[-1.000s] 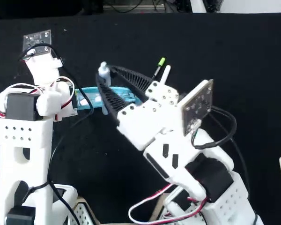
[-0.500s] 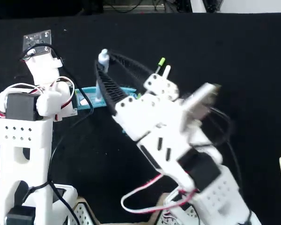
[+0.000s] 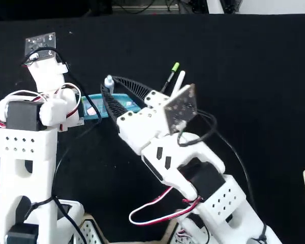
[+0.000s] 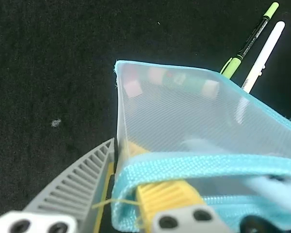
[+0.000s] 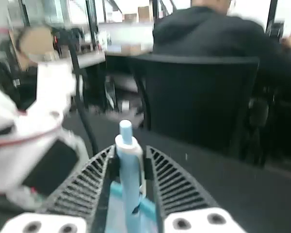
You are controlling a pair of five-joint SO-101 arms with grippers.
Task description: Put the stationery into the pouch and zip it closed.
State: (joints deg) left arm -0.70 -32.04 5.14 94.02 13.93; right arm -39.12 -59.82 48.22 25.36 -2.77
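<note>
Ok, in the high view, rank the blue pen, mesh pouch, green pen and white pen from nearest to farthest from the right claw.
1. Blue pen, gripped in the right claw.
2. Mesh pouch, right at the claw's tips, on the left arm's side.
3. Green pen and white pen, side by side beyond the arm; too close to call.

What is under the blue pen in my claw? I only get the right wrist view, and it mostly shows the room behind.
Observer: A teal mesh pouch. In the high view the pen stands upright in the right claw, right beside it.
Operator: Is the pouch just lying loose?
Observer: No, the left claw is clamped on its edge band.
Operator: Any stationery outside it?
Observer: Yes, a green pen and a white pen lie side by side on the table beyond the pouch.
</note>
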